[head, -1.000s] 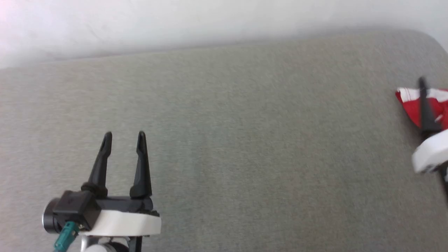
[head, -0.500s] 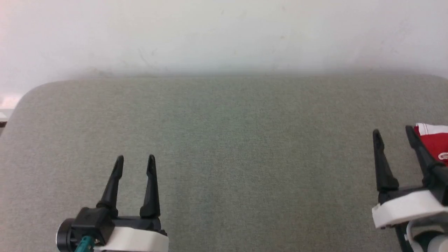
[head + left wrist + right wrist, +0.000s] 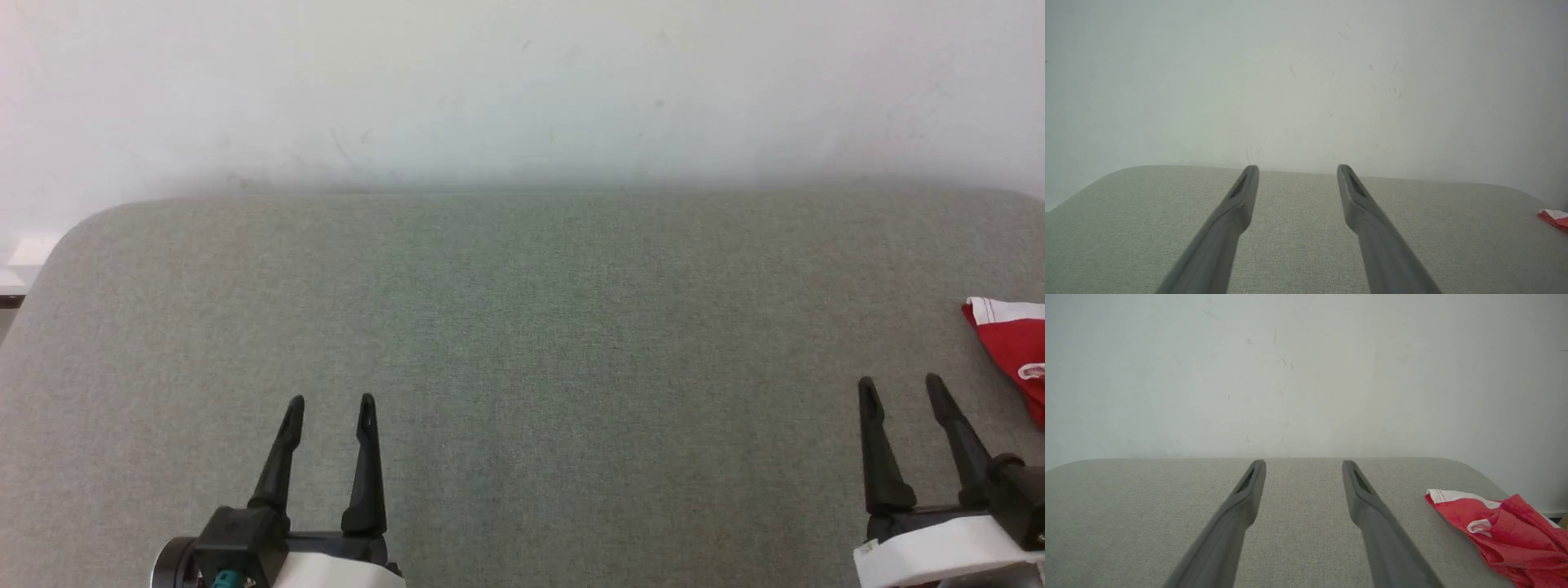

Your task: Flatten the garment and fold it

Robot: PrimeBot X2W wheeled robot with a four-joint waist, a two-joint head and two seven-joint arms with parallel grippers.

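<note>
Hovering low over the grey bench (image 3: 522, 327) with the left claw (image 3: 331, 399) spread wide and empty, aimed at the pale wall (image 3: 522, 82). Matching that with the right claw (image 3: 899, 380), likewise wide, gripping nothing. Finding the garment (image 3: 1016, 347) bunched in a red heap with white trim at the bench's right end, just beside the right claw yet apart from it, well apart from the left. Reads as the very start: nothing flattened, nothing folded. Probably parked near the front edge, with jaws parted, to leave the middle of the bench free for spreading (and to be ready to pinch cloth). Likely calls for reaching rightward first, then dragging the heap toward the centre, within range of both arms. Risks snagging one layer only.
</note>
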